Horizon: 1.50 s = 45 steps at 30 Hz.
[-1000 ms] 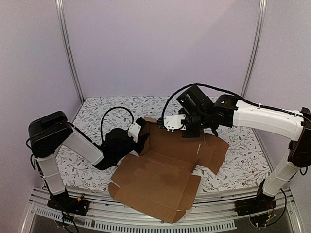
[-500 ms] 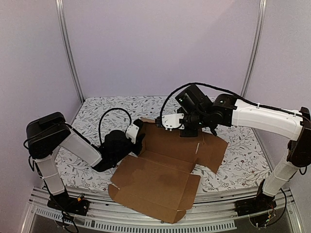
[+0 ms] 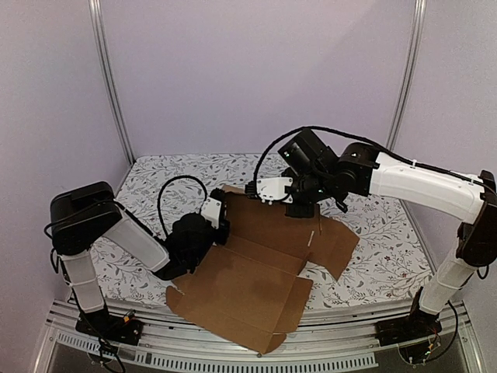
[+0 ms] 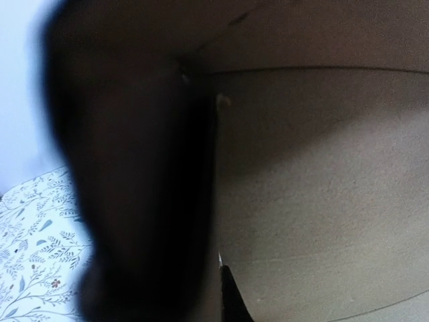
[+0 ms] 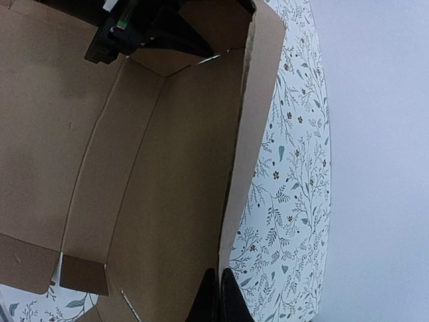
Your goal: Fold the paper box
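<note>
pinching the paper box, left fingers and right fingers are both clamped shut.

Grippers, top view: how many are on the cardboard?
2. The left gripper is closed on the paper box at its left edge. The right gripper pinches the raised far wall. Both contact points are partly hidden.

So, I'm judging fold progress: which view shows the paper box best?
Top external: nearly the whole paper box shows, panels and flaps together. Right wrist shows only one raised wall and inner panels; left wrist only blurred brown cardboard up close.
</note>
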{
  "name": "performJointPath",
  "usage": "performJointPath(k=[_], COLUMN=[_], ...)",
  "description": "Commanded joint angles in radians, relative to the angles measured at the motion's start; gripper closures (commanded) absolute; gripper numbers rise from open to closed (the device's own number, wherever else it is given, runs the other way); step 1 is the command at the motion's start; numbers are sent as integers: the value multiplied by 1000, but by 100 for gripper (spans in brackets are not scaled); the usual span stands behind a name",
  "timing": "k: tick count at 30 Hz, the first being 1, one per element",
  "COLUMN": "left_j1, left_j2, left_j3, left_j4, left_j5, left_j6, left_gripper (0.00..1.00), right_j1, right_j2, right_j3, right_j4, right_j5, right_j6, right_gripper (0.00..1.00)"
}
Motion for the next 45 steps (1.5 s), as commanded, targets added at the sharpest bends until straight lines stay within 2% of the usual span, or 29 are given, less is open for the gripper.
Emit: performJointPath(k=[1, 3, 7, 15, 18, 20, 25, 30, 33, 36, 41, 45], left_j1=[-21, -27, -27, -25, -25, -23, -23, -22, -26, -42, -99, -138], left_j2=[50, 53, 25, -115, -159, -172, -125, -55, -3, 52, 151, 211], left_j3=[22, 26, 18, -95, -138, -157, -136, -100, -80, -70, -11, 19], left_j4=[-20, -16, -48, -155, -177, -175, -175, -155, -123, -35, 73, 157], left_j5=[-50, -14, 38, 162, 187, 194, 147, 107, 43, -80, -289, -363], left_j6=[105, 129, 142, 70, 37, 33, 66, 83, 88, 101, 177, 263], left_gripper=[97, 94, 80, 53, 49, 50, 66, 73, 82, 97, 100, 100], right_j1=[28, 33, 22, -11, -11, -11, -9, -3, 1, 9, 35, 39], right_j2=[26, 40, 80, 48, 40, 39, 38, 40, 40, 43, 48, 65], right_j3=[44, 59, 118, 88, 72, 63, 31, 29, 34, 45, 46, 61], right_j4=[-158, -171, -171, -66, -49, -40, -8, -5, -11, -36, -76, -98], right_j5=[-170, -194, -108, -7, -3, 0, 13, 18, 13, -9, -40, -44], right_j6=[54, 80, 118, 57, 43, 34, 17, 22, 29, 53, 78, 95], right_gripper=[99, 99, 100, 100, 100, 100, 100, 100, 100, 100, 99, 99])
